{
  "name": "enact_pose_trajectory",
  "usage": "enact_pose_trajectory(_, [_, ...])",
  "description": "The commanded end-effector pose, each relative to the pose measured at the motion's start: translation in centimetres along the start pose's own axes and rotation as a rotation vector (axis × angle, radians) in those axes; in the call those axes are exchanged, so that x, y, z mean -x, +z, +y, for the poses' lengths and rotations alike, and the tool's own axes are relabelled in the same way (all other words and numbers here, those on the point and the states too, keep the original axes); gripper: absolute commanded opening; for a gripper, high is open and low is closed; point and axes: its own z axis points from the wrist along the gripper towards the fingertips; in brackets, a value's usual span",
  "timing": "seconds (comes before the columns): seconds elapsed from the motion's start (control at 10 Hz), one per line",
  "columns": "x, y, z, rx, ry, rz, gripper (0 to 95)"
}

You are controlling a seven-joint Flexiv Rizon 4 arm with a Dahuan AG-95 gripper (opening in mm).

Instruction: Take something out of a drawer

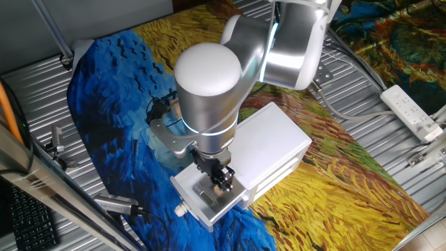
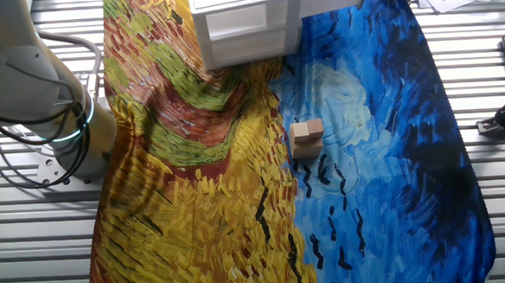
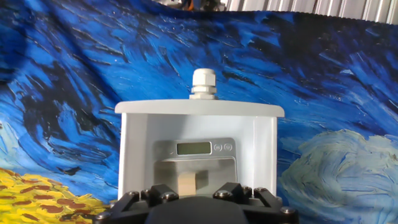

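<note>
The white cabinet [image 1: 275,143] stands on the painted cloth, and it also shows at the top edge of the other fixed view [image 2: 246,16]. Its drawer [image 1: 209,209] is pulled out toward the front left, with the round knob [image 1: 181,208] on its front. In the hand view I look down into the drawer [image 3: 134,155], past the knob [image 3: 204,84]. A small grey digital scale [image 3: 194,148] lies inside, with a tan wooden block [image 3: 186,183] on it. My gripper [image 1: 221,180] reaches down into the drawer, its fingers about half open. The fingertips are hidden in the hand view.
Two stacked wooden blocks [image 2: 306,132] sit on the blue part of the cloth. A white power strip [image 1: 412,110] lies at the right on the metal slats. A keyboard [image 1: 28,223] is at the lower left. The arm's base [image 2: 33,92] stands left of the cloth.
</note>
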Motion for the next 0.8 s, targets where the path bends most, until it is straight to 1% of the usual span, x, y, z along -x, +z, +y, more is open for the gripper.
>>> enact_pose_trajectory(0.1, [-0.15, -0.06, -0.01, 0.002, -0.057, 0.008, 57.0])
enact_pose_trajectory(0.2, [-0.35, 0.00, -0.12, 0.002, -0.082, 0.007, 57.0])
enact_pose_trajectory(0.4, [-0.63, 0.09, -0.29, -0.013, -0.111, 0.015, 57.0])
enact_pose_trajectory(0.5, [-0.63, 0.09, -0.29, -0.011, -0.115, 0.012, 57.0])
enact_pose_trajectory(0.6, [-0.63, 0.09, -0.29, 0.000, -0.124, 0.004, 57.0])
enact_pose_trajectory(0.7, [-0.63, 0.09, -0.29, -0.005, -0.116, -0.009, 38.0])
enact_pose_trajectory(0.8, [-0.63, 0.09, -0.29, -0.005, -0.124, -0.015, 38.0])
